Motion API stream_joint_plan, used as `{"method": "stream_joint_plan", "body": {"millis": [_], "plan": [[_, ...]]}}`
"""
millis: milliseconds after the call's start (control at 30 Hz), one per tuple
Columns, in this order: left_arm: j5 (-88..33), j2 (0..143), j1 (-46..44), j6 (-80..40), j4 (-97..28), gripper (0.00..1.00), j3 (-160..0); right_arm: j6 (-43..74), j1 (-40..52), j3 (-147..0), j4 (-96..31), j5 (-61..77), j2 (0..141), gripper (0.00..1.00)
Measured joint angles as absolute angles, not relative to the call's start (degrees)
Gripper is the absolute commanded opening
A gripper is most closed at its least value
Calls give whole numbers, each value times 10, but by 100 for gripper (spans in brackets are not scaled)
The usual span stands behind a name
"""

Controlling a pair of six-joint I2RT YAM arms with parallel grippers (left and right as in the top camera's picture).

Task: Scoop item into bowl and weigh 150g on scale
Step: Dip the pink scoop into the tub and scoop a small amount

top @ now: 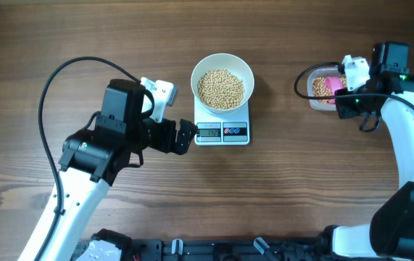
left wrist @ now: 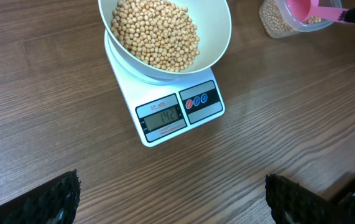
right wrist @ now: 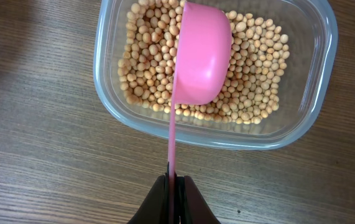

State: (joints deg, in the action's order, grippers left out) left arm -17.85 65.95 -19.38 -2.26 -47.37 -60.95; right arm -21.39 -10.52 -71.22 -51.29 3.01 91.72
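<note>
- Soybeans [top: 220,88] fill much of the white bowl [top: 222,57], which sits squarely on the white kitchen scale [top: 244,141] near the middle of the wooden table [top: 301,188].
- The scale's grey display [left wrist: 163,116] faces my side of the table, with three round buttons just to its right. From the left wrist camera the digits appear to read 142.
- More soybeans lie in a clear plastic tub [right wrist: 314,118], well apart from the scale, toward the table's right edge.
- A pink scoop [right wrist: 202,56] hangs over the tub's beans, rounded back toward the right wrist camera and handle running edge-on down to the fingers. I cannot tell whether the cup touches the beans.
- My right gripper [right wrist: 176,183] is clamped tight on the end of the scoop's thin handle, fingers pinched together with only the handle between them.
- The right arm rises from the near right corner, runs up along the table's right side and bends its wrist leftward to the tub.
- My left gripper [top: 186,136] sits just beside the scale's left front corner, fingers spread as wide as they go and holding nothing. Both dark pads [left wrist: 53,199] frame the bare wood below the scale.
- The left arm reaches in diagonally from the near left corner, wrist turned toward the scale, its black cable looping above.
</note>
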Motion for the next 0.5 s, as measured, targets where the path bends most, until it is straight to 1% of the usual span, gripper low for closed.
{"method": "stream_joint_plan", "body": {"millis": [167,500], "plan": [[-178,660,-194,-23,-474,100,-609,-209,-105,-712,-513,41,917,4],[-178,660,-194,-23,-474,100,-609,-204,-139,-712,-515,144,917,4]]}}
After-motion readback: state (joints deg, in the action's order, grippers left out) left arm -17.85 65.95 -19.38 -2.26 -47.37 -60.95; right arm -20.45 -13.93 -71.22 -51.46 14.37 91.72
